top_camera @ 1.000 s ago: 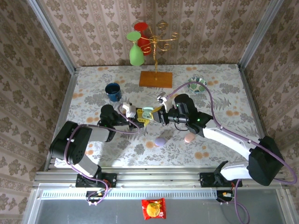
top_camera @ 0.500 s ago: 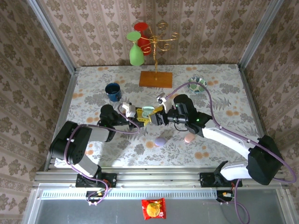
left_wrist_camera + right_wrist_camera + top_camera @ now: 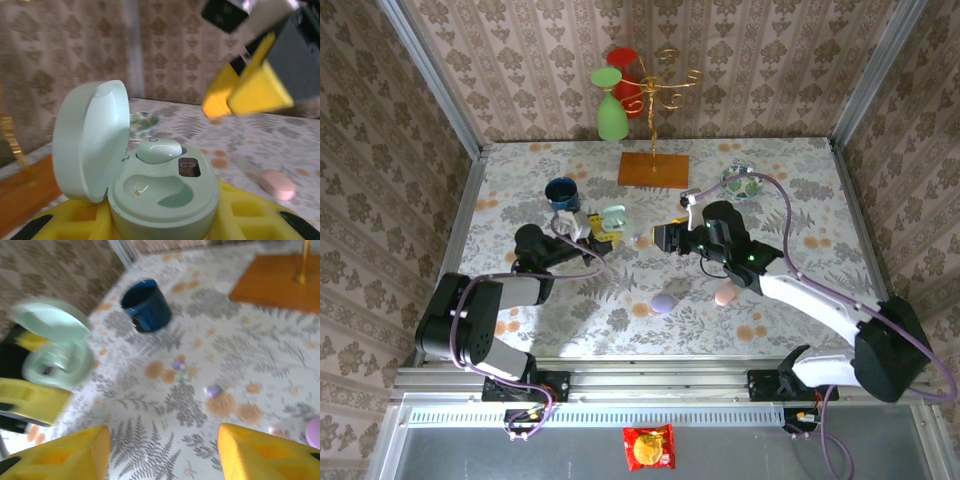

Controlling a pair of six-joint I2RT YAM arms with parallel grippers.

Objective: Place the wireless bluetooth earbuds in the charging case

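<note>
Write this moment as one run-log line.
left hand: shut on open charging case | one earbud seated, other slot empty | right hand: open, empty | loose earbuds on table

A flower-printed tabletop (image 3: 520,290) sits inside walls of patterned brown wallpaper (image 3: 380,150). Near its back edge stands a gold wire stand (image 3: 655,95) on a flat wooden base (image 3: 653,169); a green glass (image 3: 610,115) and a red glass (image 3: 625,80) hang from it, bowls down. A dark blue cup (image 3: 561,195) stands upright to the left of the base, and a small patterned dish (image 3: 742,182) lies to the right. Nearer the front lie a lilac oval case (image 3: 663,303) and a pink oval case (image 3: 724,296), apart from each other. A red snack packet (image 3: 648,447) lies below the tabletop's near edge.
</note>
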